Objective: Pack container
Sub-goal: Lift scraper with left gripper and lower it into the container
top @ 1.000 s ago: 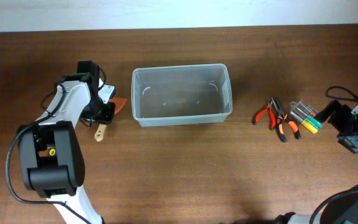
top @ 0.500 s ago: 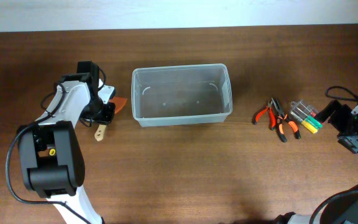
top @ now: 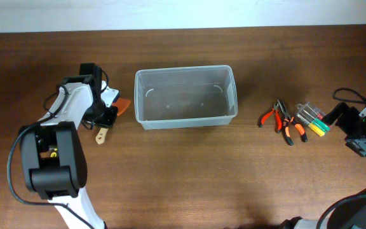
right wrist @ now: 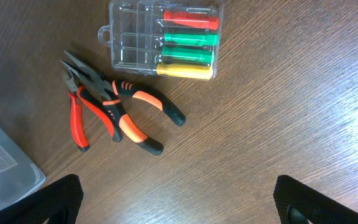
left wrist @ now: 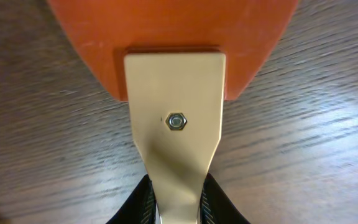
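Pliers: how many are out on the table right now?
2. A red-handled pair and an orange-and-black pair lie touching, between the container and the screwdriver bit case. None elsewhere in view.

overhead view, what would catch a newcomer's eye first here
The clear container sits empty at the middle of the table. Left of it, the left gripper clamps the pale handle of an orange scraper. On the right lie two pliers and a case of coloured bits, near the open right gripper.
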Robot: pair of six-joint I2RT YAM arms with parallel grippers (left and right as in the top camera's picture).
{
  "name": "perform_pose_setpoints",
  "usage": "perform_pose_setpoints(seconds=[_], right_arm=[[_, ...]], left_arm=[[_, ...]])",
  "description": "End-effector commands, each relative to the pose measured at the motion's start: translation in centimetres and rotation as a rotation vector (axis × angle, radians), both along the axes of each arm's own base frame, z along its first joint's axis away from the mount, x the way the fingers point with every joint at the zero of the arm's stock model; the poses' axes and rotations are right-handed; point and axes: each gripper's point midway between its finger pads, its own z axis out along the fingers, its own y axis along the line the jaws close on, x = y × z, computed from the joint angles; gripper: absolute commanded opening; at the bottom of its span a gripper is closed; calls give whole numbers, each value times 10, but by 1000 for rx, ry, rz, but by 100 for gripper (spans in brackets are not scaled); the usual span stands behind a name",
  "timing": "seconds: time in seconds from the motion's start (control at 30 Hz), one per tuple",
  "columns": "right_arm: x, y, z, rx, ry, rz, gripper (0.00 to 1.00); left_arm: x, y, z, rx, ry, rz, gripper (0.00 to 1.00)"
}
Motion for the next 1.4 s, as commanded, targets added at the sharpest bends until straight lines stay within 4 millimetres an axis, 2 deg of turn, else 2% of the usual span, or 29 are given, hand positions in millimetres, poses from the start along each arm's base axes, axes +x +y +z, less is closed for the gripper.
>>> perform_pose_setpoints(seconds=[0.0, 0.07, 0.13, 0.2, 0.23, 0.3, 0.37, 0.6, 0.83, 0.93, 1.17, 1.27, 1.37], right_arm=[[3, -3, 4, -4, -10, -10, 99], [3, -3, 4, -4, -10, -10, 98], [3, -3, 4, -4, -10, -10, 99], [3, -3, 4, -4, -11, -10, 98], [3, -3, 4, -4, -10, -10, 99], [3, -3, 4, -4, -10, -10, 99], [3, -3, 4, -4, -10, -10, 99], [3, -3, 4, -4, -10, -10, 98], [3, -3, 4, -4, -10, -10, 98], [3, -3, 4, -4, -10, -10, 99], [3, -3, 4, -4, -11, -10, 99], [3, -3, 4, -4, -11, -10, 99], [3, -3, 4, -4, -11, -10, 98]], left_arm=[[4, 1, -9, 4, 16, -42, 3], [6, 2, -10, 6, 10, -50, 12], [8, 4, -10, 20, -1, -50, 26], [13, 5, -10, 24, -19, -49, 41], [15, 5, -10, 25, -26, -50, 52], [21, 5, -9, 27, -53, -49, 62], [26, 5, -9, 28, -71, -49, 67], [35, 5, -10, 41, -98, -210, 67], [49, 6, -9, 53, -151, -288, 64], [45, 4, -16, 41, -128, -273, 64], [30, 3, -45, 21, -36, -214, 65], [29, 3, -48, 19, -28, -215, 64], [29, 2, -48, 19, -28, -219, 56]])
